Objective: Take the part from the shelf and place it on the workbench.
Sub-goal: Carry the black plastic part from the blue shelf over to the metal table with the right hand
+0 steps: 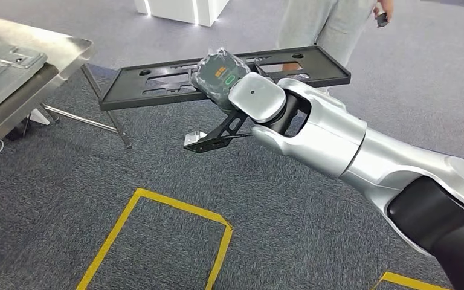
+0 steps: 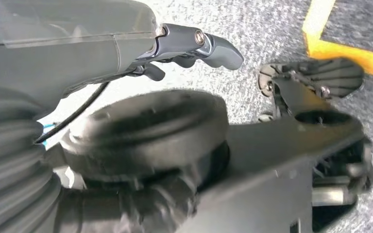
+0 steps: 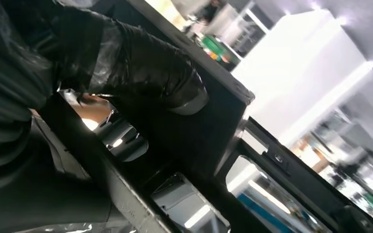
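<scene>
A: what's the part [image 1: 157, 78] look like?
B: long flat black plastic panel with cutouts, kinda like a plate frame. It's up in the air over the carpet, roughly level, a bit right of the metal desk [image 1: 66, 48].

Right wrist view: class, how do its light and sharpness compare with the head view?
Right wrist view: the long black plastic part is dark against blown-out white background, background smeared. Head view: even light, sharp part, grey carpet and silver right hand.

My right hand [image 1: 220, 75] fingers hidden behind the part [image 1: 157, 81], person [image 1: 326, 24] cut off at top edge, workbench [image 1: 66, 48] cropped left.
</scene>
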Available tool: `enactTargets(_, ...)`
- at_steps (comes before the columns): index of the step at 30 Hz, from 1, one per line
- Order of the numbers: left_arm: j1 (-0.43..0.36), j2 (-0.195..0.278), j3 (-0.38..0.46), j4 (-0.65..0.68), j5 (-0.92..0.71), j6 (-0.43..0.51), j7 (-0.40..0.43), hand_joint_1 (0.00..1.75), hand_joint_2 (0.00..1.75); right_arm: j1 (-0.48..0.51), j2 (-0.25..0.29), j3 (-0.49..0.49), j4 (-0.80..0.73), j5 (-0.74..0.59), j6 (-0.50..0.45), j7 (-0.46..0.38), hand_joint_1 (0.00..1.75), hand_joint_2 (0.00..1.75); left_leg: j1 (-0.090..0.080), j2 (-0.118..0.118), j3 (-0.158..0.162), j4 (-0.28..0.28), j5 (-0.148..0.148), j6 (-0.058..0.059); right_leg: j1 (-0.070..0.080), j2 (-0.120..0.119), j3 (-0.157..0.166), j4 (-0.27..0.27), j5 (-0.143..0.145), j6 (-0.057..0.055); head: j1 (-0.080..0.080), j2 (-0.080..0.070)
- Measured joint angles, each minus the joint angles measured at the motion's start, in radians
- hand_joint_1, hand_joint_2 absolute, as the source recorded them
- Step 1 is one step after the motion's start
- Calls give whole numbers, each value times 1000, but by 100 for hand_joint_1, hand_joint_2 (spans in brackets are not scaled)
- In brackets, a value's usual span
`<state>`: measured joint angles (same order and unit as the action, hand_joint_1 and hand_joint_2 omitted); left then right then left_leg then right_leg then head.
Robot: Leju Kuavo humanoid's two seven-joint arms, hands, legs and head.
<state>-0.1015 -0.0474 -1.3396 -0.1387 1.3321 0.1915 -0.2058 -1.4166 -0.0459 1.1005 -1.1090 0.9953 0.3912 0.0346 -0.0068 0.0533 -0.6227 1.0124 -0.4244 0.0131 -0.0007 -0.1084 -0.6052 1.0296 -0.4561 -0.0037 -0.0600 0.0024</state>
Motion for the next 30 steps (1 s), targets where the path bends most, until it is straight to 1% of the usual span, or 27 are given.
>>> enactTargets(1, 0, 0, -1, 0, 0, 0, 0, 0, 175, 0, 1, -1, 0, 1, 0, -1, 175, 175, 2, -12, 3, -5, 3, 5, -2, 4, -1, 7, -7, 5, 0, 0)
enactTargets(2, 0, 0, -2, 0, 0, 0, 0, 0, 175, -1, 0, -3, 0, 2, 0, -2, 175, 175, 4, -22, 6, -9, 5, 11, -3, 20, -8, 27, -22, 8, 1, 0)
enactTargets(3, -1, -1, -3, 0, 0, 0, 0, 0, 175, -1, -1, -6, 0, 5, 1, -3, 175, 175, 7, -32, 9, -13, 7, 17, -6, 44, -26, 67, -46, 11, 1, 0)
enactTargets(4, -1, -1, -4, 0, 0, 0, 0, 0, 175, -1, -3, -9, 1, 7, 1, -4, 175, 175, 7, -41, 11, -14, 8, 21, -8, 72, -54, 128, -75, 11, 2, 0)
enactTargets(5, -2, -1, -6, 0, 0, -1, 0, 0, 175, 1, -5, -12, 1, 10, 2, -6, 175, 175, 7, -52, 11, -13, 7, 25, -9, 89, -89, 197, -103, 12, 2, 0)
enactTargets(6, -3, -1, -7, 0, 0, -1, 0, 0, 175, 4, -7, -13, 1, 12, 3, -8, 175, 175, 7, -64, 11, -11, 7, 27, -9, 98, -122, 257, -119, 12, 2, 0)
enactTargets(7, -3, -1, -9, 0, 0, -2, 0, 0, 175, 7, -8, -12, 1, 13, 4, -11, 175, 175, 6, -77, 11, -9, 6, 28, -10, 102, -142, 287, -118, 12, 2, 0)
enactTargets(8, -3, -1, -10, 0, 0, -2, 0, 0, 175, 8, -9, -13, 1, 14, 5, -12, 175, 175, 6, -91, 11, -6, 5, 28, -10, 104, -144, 281, -98, 11, 2, 0)
enactTargets(9, -3, -1, -11, 0, -1, -3, -1, 0, 175, 9, -10, -13, 1, 15, 5, -13, 175, 175, 7, -106, 11, -2, 2, 27, -11, 107, -129, 236, -62, 9, 2, 0)
enactTargets(10, -3, -2, -12, 0, -1, -3, -1, 0, 175, 8, -11, -14, 2, 15, 6, -13, 175, 175, 7, -119, 11, 3, -1, 26, -12, 118, -102, 169, -24, 6, 2, 0)
enactTargets(11, -3, -3, -13, 0, -2, -3, -1, 0, 175, 7, -12, -14, 2, 16, 5, -13, 175, 175, 6, -130, 9, 8, -4, 23, -13, 137, -74, 107, 4, 4, 2, 0)
enactTargets(12, -4, -4, -14, 0, -2, -3, -1, 0, 175, 7, -13, -15, 2, 17, 5, -13, 175, 175, 7, -140, 5, 14, -7, 19, -15, 153, -52, 59, 19, 3, 2, 0)
enactTargets(13, -4, -5, -16, 0, -3, -3, -1, 0, 175, 7, -14, -15, 2, 17, 6, -13, 175, 175, 8, -148, 0, 17, -8, 15, -15, 165, -40, 33, 22, 3, 1, 0)
enactTargets(14, -4, -5, -18, 0, -3, -3, -1, 0, 175, 7, -13, -15, 2, 18, 7, -14, 175, 175, 11, -155, -4, 18, -7, 9, -14, 168, -35, 27, 18, 3, 1, 0)
enactTargets(15, -4, -5, -20, 0, -3, -3, -2, 0, 175, 6, -12, -16, 2, 18, 9, -14, 175, 175, 13, -164, -6, 17, -6, 3, -14, 160, -33, 21, 18, 1, 1, 0)
enactTargets(16, -3, -4, -21, 1, -3, -3, -2, 0, 175, 5, -11, -17, 2, 18, 11, -13, 175, 175, 14, -161, -8, 18, -7, -4, -14, 150, -29, 15, 20, -3, 1, 0)
enactTargets(18, -4, -3, -24, 2, -3, -3, -2, 0, 175, -1, -11, -21, 3, 18, 15, -13, 175, 175, 11, -125, -24, 56, -32, -15, -19, 129, -18, 3, 23, -12, -2, 0)
enactTargets(20, -8, -1, -26, 2, -4, -3, -3, 0, 175, -6, -11, -24, 4, 20, 16, -14, 175, 175, 13, -79, -74, 167, -87, -24, -20, 106, -13, -2, 22, -19, -6, 0)
enactTargets(21, -11, -1, -27, 2, -4, -3, -3, 0, 175, -6, -11, -24, 4, 20, 16, -14, 175, 175, 16, -70, -104, 228, -109, -28, -20, 95, -12, -2, 20, -20, -6, 0)
enactTargets(22, -13, 0, -27, 2, -5, -3, -3, 0, 175, -4, -11, -24, 5, 21, 16, -14, 175, 175, 18, -64, -123, 268, -118, -31, -20, 83, -11, -1, 19, -20, -6, 0)
enactTargets(23, -14, 0, -27, 2, -5, -3, -3, 0, 175, -1, -11, -24, 5, 21, 17, -14, 175, 175, 19, -61, -125, 272, -109, -33, -20, 71, -10, -1, 17, -19, -6, 0)
enactTargets(24, -14, 0, -28, 2, -5, -3, -3, 0, 175, 1, -11, -24, 6, 21, 16, -14, 175, 175, 20, -55, -105, 235, -81, -34, -20, 61, -7, -1, 14, -18, -6, 0)
enactTargets(25, -14, 0, -29, 2, -5, -3, -3, 0, 175, 2, -11, -25, 6, 21, 16, -14, 175, 175, 20, -41, -72, 169, -44, -33, -20, 51, -4, -1, 11, -15, -6, 0)
enactTargets(27, -10, 0, -33, 3, -5, -3, -3, 0, 175, 1, -11, -26, 6, 21, 16, -14, 175, 175, 11, 5, -11, 47, 0, -27, -15, 35, 0, 0, 7, -8, -6, 0)
enactTargets(28, -9, 0, -34, 3, -6, -3, -2, 0, 175, 1, -11, -27, 6, 22, 16, -14, 175, 175, 6, 21, 2, 16, 4, -21, -12, 27, 0, 0, 6, -4, -6, 0)
enactTargets(29, -7, 1, -35, 3, -6, -3, -2, 0, 175, 1, -12, -27, 7, 24, 16, -14, 175, 175, 1, 26, 4, 7, -1, -15, -8, 18, 0, 0, 6, 0, -6, 0)
enactTargets(30, -6, 1, -35, 3, -6, -3, -2, 0, 175, 2, -11, -27, 8, 25, 16, -14, 175, 175, 0, 16, 2, 2, -1, -9, -6, 7, 0, 0, 5, 4, -6, 0)
